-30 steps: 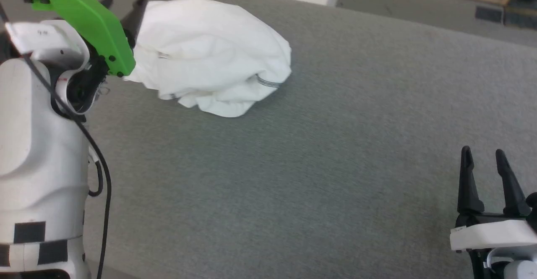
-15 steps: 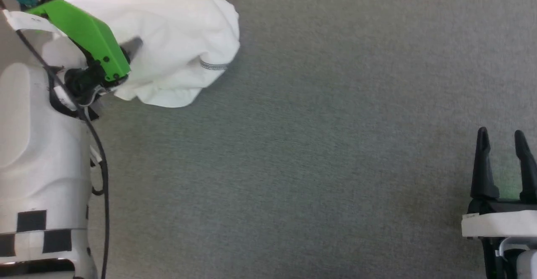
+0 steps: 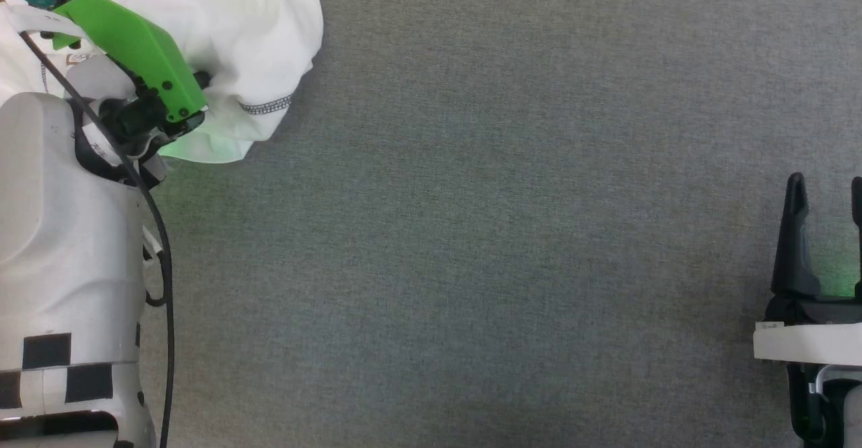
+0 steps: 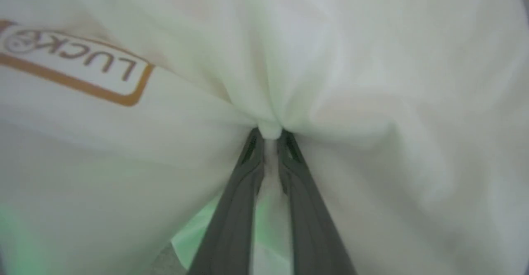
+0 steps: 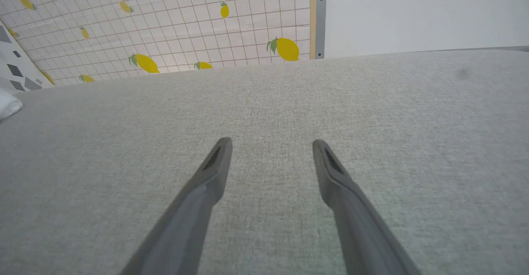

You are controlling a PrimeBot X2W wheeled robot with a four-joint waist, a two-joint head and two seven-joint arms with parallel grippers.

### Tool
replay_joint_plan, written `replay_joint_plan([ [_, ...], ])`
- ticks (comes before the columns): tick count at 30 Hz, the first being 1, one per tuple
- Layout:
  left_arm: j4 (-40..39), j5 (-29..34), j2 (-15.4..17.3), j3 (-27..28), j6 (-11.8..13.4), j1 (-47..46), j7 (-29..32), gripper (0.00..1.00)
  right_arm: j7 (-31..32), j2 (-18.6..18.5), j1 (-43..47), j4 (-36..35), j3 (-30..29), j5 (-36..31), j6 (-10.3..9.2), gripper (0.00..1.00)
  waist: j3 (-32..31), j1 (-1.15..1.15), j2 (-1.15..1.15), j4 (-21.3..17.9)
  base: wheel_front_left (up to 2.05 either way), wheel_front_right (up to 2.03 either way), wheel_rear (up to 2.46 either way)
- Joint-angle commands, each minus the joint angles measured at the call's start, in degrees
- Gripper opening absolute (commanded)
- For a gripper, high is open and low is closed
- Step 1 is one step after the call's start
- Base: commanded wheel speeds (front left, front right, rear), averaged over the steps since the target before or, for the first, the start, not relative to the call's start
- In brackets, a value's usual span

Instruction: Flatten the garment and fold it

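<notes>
White cloth bunched at the far left of the head view: that's the garment (image 3: 256, 23), a crumpled heap on the grey fabric surface (image 3: 505, 232), not flattened, not folded. Left claw (image 4: 269, 134) is right into it. Its wrist view shows the two dark fingers nearly together, a pinch of white fabric squeezed between the tips and creases fanning out from the pinch. Up and left of the grip in that view sits the orange-bordered patch (image 4: 74, 66), lettering upside down. From the head, a short strip of dark grey stitching (image 3: 266, 106) runs along the heap's near edge, just beside the green bracket (image 3: 128, 37) on the left wrist. Over at the lower right, the right claw (image 5: 270, 144) sits well apart from the garment, fingers spread wide, nothing between them, grey surface beneath. Beyond the surface's far edge, a lemon-print panel (image 5: 186, 22).
</notes>
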Motion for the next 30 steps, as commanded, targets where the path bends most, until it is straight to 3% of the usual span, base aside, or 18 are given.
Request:
replay_joint_plan([
  [1,1.1,-0.9,-1.1,-0.7,-0.3,0.4,0.0,0.00,-0.1,0.0,-1.0,-0.5,0.0,-0.4,-0.09,1.00,0.0,-0.01,0.00,-0.2,0.00,0.00,0.00],
  [11,0.0,-1.3,-0.1,-0.5,-1.8,1.4,-2.7,0.00,-0.2,0.0,-1.0,0.5,0.8,0.0,-0.09,1.00,-3.7,-0.01,0.00,-0.6,0.00,0.00,0.00],
  [21,-4.5,-0.2,3.2,-1.4,-6.6,0.0,-7.2,0.00,-0.6,0.0,-0.1,5.2,2.5,2.9,-0.09,1.00,-13.8,-0.01,0.00,-1.5,0.00,0.00,0.00],
  [30,-7.7,-0.6,3.8,-2.9,-11.3,-3.5,-10.4,0.00,-0.6,0.0,2.2,6.9,2.6,5.5,-0.09,1.00,-23.8,-0.01,0.00,-2.4,0.00,0.00,0.00],
])
